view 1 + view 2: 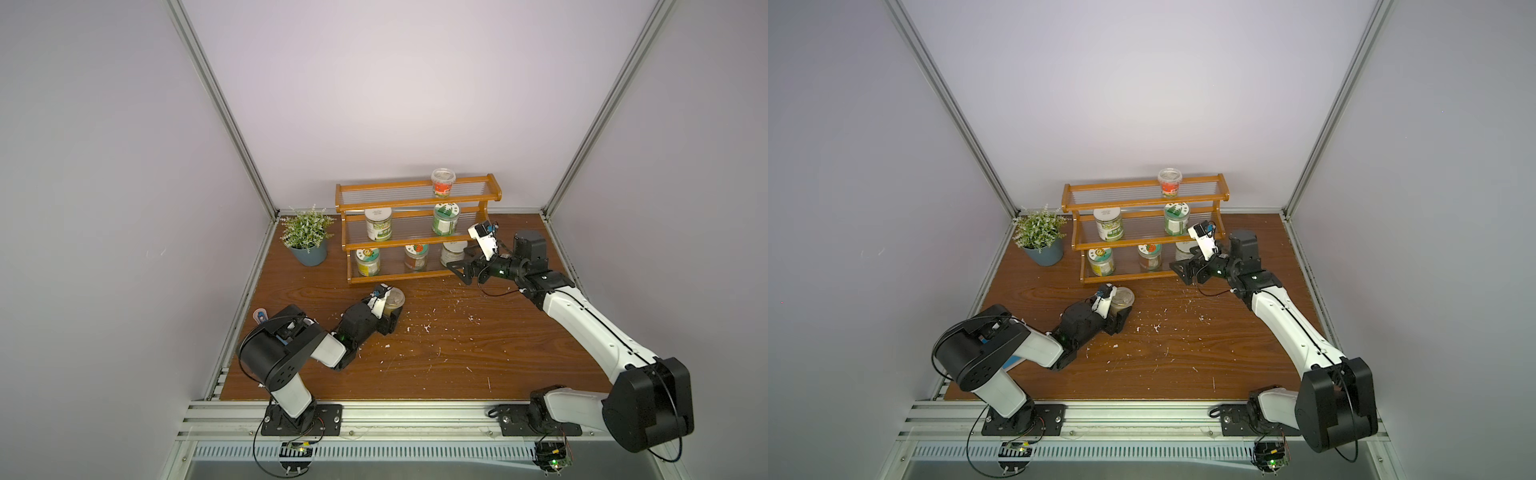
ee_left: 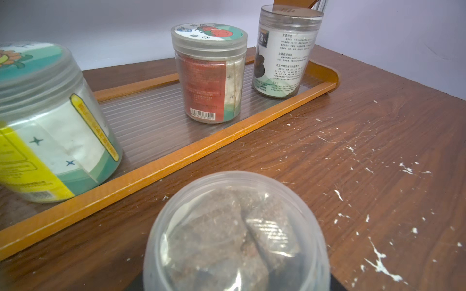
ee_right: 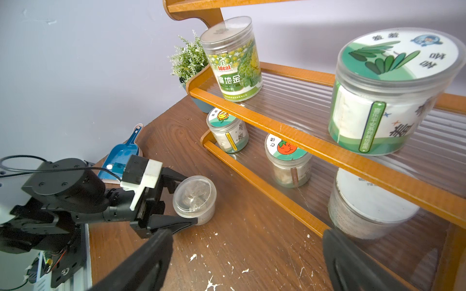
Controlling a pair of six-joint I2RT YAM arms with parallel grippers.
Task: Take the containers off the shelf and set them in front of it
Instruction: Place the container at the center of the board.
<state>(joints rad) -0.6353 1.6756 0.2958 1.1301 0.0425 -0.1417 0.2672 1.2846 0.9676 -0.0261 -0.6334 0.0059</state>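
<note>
Clear cup [image 2: 234, 231], brown lumps [image 2: 214, 226] inside, is set on the counter [image 2: 353, 151] before the shelf [image 2: 176, 156]. Left end effector [image 3: 188, 201] is seen flanking it in the right wrist view, not the left; grip unclear. Right end effector [image 3: 247, 234] is spread.

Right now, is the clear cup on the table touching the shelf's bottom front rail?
Apart. The right wrist view shows a strip of table between the clear cup and the bottom rail of the shelf; the left wrist view agrees.
</note>
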